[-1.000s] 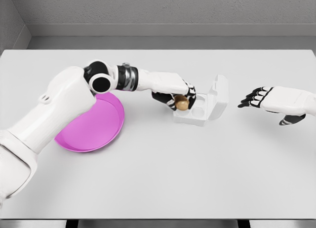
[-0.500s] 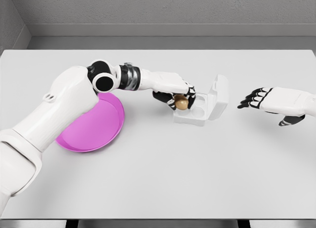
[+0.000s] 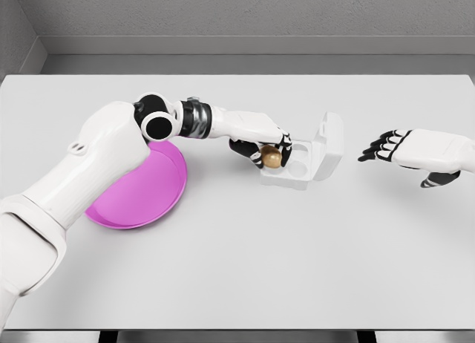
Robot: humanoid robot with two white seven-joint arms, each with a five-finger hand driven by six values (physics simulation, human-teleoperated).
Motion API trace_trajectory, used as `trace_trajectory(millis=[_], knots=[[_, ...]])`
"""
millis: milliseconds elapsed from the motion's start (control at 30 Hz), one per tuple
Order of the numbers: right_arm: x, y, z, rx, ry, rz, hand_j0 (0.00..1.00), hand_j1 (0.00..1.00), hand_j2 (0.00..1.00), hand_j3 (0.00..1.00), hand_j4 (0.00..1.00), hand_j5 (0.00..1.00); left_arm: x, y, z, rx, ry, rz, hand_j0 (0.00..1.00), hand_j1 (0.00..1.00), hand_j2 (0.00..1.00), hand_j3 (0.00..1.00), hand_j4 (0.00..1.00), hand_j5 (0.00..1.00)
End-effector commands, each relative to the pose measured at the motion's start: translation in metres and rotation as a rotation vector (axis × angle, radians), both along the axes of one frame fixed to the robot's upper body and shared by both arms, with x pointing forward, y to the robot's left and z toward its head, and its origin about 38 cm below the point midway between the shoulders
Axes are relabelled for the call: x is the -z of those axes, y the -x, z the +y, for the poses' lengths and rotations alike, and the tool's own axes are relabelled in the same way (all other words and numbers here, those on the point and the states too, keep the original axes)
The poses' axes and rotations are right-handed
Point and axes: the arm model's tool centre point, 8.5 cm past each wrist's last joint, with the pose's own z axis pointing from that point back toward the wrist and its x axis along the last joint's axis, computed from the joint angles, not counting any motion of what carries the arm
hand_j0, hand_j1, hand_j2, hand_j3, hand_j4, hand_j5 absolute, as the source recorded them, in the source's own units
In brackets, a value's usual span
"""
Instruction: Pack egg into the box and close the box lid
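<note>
A brown egg [image 3: 272, 158] is held in my left hand [image 3: 267, 151], whose fingers curl around it just over the left end of the white egg box [image 3: 295, 174]. The box sits near the table's middle, its lid [image 3: 329, 144] standing open and tilted to the right. An empty round cup shows in the tray to the right of the egg. Whether the egg touches the tray I cannot tell. My right hand [image 3: 390, 148] hovers to the right of the box, fingers spread toward the lid and holding nothing.
A pink round plate [image 3: 145, 194] lies on the white table [image 3: 245, 269] left of the box, partly under my left upper arm. A grey wall runs behind the table's far edge.
My left hand with the egg has sunk slightly toward the box tray, and the left elbow has shifted a little right. The right hand has barely moved.
</note>
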Motion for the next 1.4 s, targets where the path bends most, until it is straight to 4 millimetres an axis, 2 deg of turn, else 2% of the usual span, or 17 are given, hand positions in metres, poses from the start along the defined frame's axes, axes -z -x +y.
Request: trace_trajectory(millis=[0,67,433,533,633,833,967,1033,1100,1167,1200,1233,1367], knots=[[-0.001,0.0,-0.001,0.003,-0.001,0.0,1.0,1.0,1.0,1.0,1.0,1.0,-0.001,0.0,0.0,-0.002,0.007,0.004,0.57,0.57,0.57,0.57,0.57,0.57],[-0.006,-0.002,0.0,0.0,-0.003,-0.014,1.0,1.0,1.0,1.0,1.0,1.0,-0.001,0.001,-0.003,0.003,0.01,0.004,0.57,0.57,0.57,0.57,0.57,0.57],[-0.008,-0.003,0.001,-0.002,-0.003,-0.019,1.0,1.0,1.0,1.0,1.0,1.0,-0.002,0.002,-0.006,0.008,0.014,0.005,0.64,0.64,0.64,0.64,0.64,0.64],[-0.008,-0.003,0.001,-0.002,-0.003,-0.019,1.0,1.0,1.0,1.0,1.0,1.0,-0.002,0.002,-0.007,0.011,0.015,0.004,0.73,0.73,0.73,0.73,0.73,0.73],[-0.009,-0.003,0.001,-0.002,-0.003,-0.021,1.0,1.0,1.0,1.0,1.0,1.0,-0.003,0.002,-0.005,0.008,0.017,0.004,0.78,0.78,0.78,0.78,0.78,0.78],[-0.011,-0.002,0.005,-0.015,-0.006,-0.026,1.0,1.0,1.0,1.0,1.0,1.0,-0.005,0.0,0.0,-0.001,0.02,0.001,0.99,0.99,0.99,0.99,0.99,0.99],[-0.014,-0.002,0.008,-0.024,-0.006,-0.037,1.0,1.0,1.0,1.0,1.0,1.0,-0.008,-0.002,0.004,-0.009,0.03,0.002,1.0,1.0,1.0,1.0,1.0,1.0],[-0.016,-0.001,0.011,-0.036,-0.007,-0.042,1.0,1.0,1.0,1.0,1.0,1.0,-0.013,-0.007,0.016,-0.029,0.032,0.0,1.0,1.0,1.0,1.0,1.0,1.0],[-0.016,0.0,0.013,-0.041,-0.007,-0.043,1.0,1.0,1.0,1.0,1.0,1.0,-0.02,-0.015,0.037,-0.064,0.016,-0.016,1.0,1.0,1.0,1.0,1.0,1.0],[-0.017,0.0,0.014,-0.044,-0.007,-0.046,1.0,1.0,1.0,1.0,1.0,1.0,-0.027,-0.023,0.073,-0.136,0.083,0.029,1.0,1.0,1.0,1.0,1.0,1.0],[-0.019,-0.001,0.014,-0.045,-0.009,-0.05,1.0,1.0,1.0,1.0,1.0,1.0,-0.033,-0.028,0.101,-0.187,0.1,0.034,1.0,1.0,1.0,1.0,1.0,1.0],[-0.02,-0.001,0.014,-0.045,-0.007,-0.052,1.0,1.0,1.0,1.0,1.0,1.0,-0.042,-0.032,0.117,-0.22,0.123,0.02,1.0,1.0,1.0,1.0,1.0,1.0],[-0.02,-0.001,0.015,-0.047,-0.009,-0.052,1.0,1.0,1.0,1.0,1.0,1.0,-0.058,-0.038,0.153,-0.283,0.123,-0.017,1.0,1.0,1.0,1.0,1.0,1.0]])
